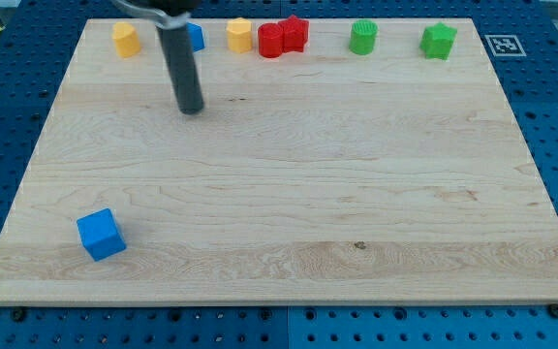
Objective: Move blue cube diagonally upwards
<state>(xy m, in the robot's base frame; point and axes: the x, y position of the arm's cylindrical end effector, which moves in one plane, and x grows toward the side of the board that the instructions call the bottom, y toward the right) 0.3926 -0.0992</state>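
A blue cube (100, 235) sits near the board's bottom left corner. My tip (192, 109) rests on the board in the upper left part, far above and to the right of the blue cube, touching no block. The rod rises from the tip to the view's top edge and partly hides a second blue block (196, 37) at the top; its shape cannot be made out.
Along the wooden board's (289, 194) top edge stand a yellow block (125, 39), a second yellow block (239, 35), two touching red blocks (271, 41) (294, 33), a green cylinder (362, 38) and a green block (438, 41). Blue pegboard surrounds the board.
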